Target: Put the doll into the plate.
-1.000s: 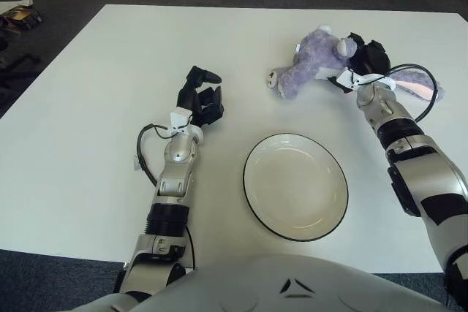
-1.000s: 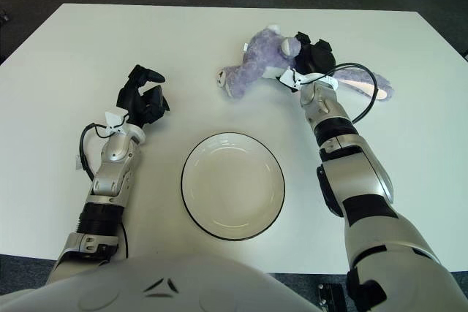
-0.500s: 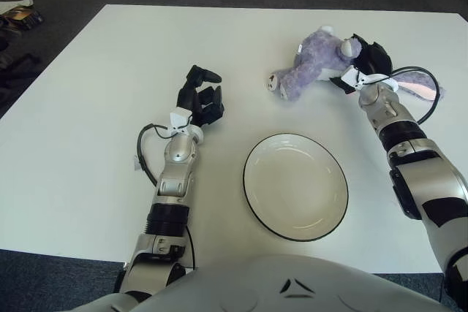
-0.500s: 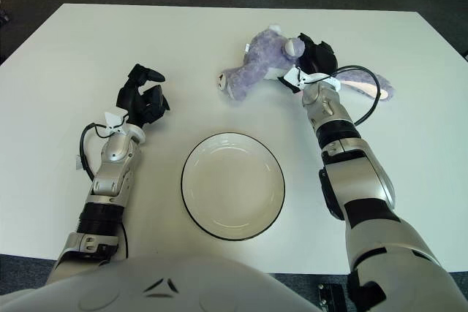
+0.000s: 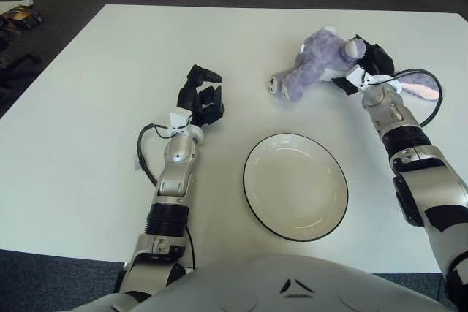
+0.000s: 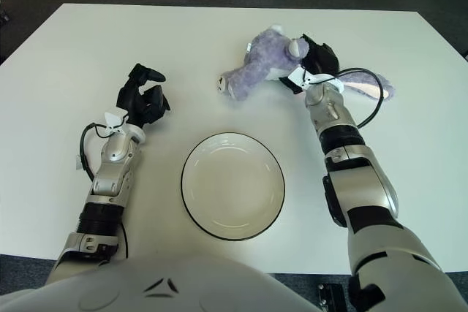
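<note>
One right robot hand (image 5: 368,63) is closing on the purple doll (image 5: 311,64) near the table's (image 5: 88,107) far edge; it needs firmer purchase before lifting toward the empty plate (image 5: 295,185). Left robot hand (image 5: 201,96) is idling, fingers curled, left of the plate.

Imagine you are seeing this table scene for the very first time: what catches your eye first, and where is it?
First comes the purple doll lying at the far right of the white table, with the right hand closed against its head end. Next is the white plate with a dark rim, empty, near the table's front edge and well apart from the doll. The left hand shows to the left of the plate, holding nothing.
</note>
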You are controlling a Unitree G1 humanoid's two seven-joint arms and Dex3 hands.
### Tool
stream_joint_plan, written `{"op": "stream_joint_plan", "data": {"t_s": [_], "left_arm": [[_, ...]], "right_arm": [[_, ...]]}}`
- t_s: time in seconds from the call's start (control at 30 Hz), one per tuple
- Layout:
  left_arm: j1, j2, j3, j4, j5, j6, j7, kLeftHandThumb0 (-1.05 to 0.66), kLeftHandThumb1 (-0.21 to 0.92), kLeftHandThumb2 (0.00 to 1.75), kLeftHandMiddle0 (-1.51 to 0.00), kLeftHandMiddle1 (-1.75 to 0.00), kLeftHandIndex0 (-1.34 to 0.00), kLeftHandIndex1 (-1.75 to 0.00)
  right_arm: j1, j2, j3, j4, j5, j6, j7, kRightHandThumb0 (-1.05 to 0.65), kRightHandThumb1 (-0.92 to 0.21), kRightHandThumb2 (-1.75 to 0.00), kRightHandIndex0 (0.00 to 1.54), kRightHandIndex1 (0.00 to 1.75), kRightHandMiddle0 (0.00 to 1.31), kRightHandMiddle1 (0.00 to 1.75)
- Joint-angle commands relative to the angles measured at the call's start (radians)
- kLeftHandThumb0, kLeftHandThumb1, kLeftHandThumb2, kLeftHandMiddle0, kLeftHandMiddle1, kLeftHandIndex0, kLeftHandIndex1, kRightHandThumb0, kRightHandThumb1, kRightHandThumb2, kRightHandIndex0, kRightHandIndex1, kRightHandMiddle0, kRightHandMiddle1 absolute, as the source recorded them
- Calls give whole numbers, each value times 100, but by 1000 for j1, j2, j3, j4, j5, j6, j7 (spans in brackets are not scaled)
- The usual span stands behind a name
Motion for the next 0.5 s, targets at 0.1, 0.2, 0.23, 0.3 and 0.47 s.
{"op": "stream_joint_plan", "data": {"t_s": [0.1,0.2,0.23,0.3,0.47], "left_arm": [[58,6,1,40,0,-4,-9,-39,66,87,-104,-175,-35,-175],[56,6,1,38,-8,3,-15,-39,66,87,-105,-175,-35,-175],[56,6,2,36,-12,7,-18,-39,66,87,-104,-175,-35,-175],[55,6,3,35,-19,13,-23,-39,66,87,-104,-175,-35,-175],[53,4,5,36,-29,14,-33,-39,66,87,-100,-175,-35,-175]], "right_arm": [[93,5,-28,-126,40,74,82,51,-21,-145,70,175,95,175],[116,7,-39,-200,37,110,97,51,-21,-145,69,175,94,175],[122,7,-41,-218,35,116,100,51,-21,-145,69,175,94,175],[130,6,-44,-246,30,125,104,51,-21,-145,69,175,94,175],[149,-4,-46,-306,16,122,107,51,-20,-145,70,175,95,175]]}}
